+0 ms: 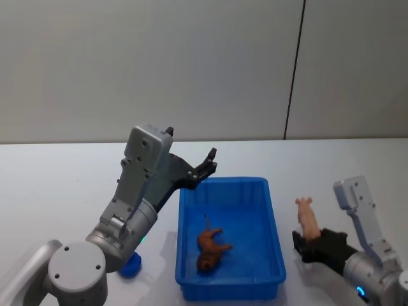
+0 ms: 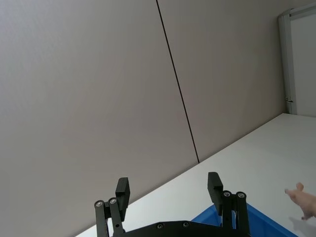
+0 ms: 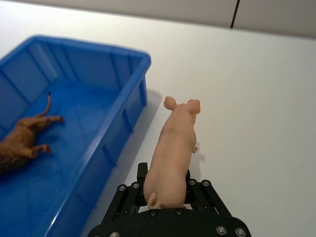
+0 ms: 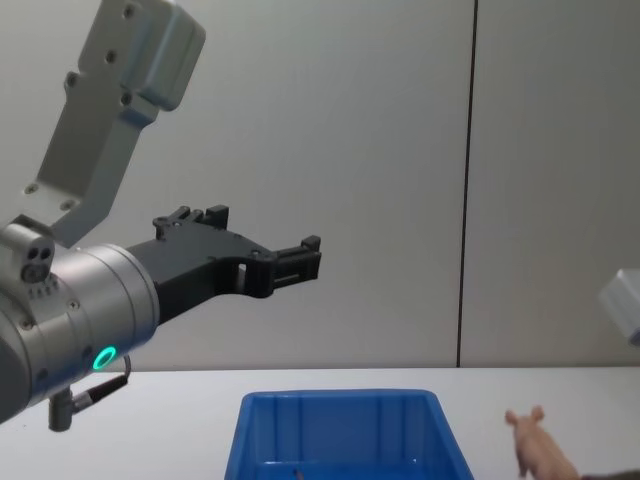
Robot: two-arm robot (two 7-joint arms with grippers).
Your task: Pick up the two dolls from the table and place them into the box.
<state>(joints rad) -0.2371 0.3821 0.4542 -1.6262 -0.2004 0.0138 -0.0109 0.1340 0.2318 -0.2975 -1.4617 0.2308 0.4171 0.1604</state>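
A pink pig doll (image 1: 308,218) (image 3: 173,153) is held head outward over the white table (image 1: 64,178), just right of the box. My right gripper (image 1: 306,245) (image 3: 168,187) is shut on its rear half. A brown animal doll (image 1: 210,248) (image 3: 22,140) lies on its side on the floor of the blue box (image 1: 275,223) (image 3: 98,47). My left gripper (image 1: 207,167) (image 2: 169,190) (image 4: 300,258) is open and holds nothing, raised in the air above the box's far left corner. The pig's head (image 4: 530,440) shows beside the box (image 4: 340,402) in the chest view.
A small blue round object (image 1: 131,266) sits on the table under my left arm, left of the box. A grey wall with a dark vertical seam (image 1: 294,70) rises behind the table. Bare tabletop (image 3: 256,98) lies right of the box.
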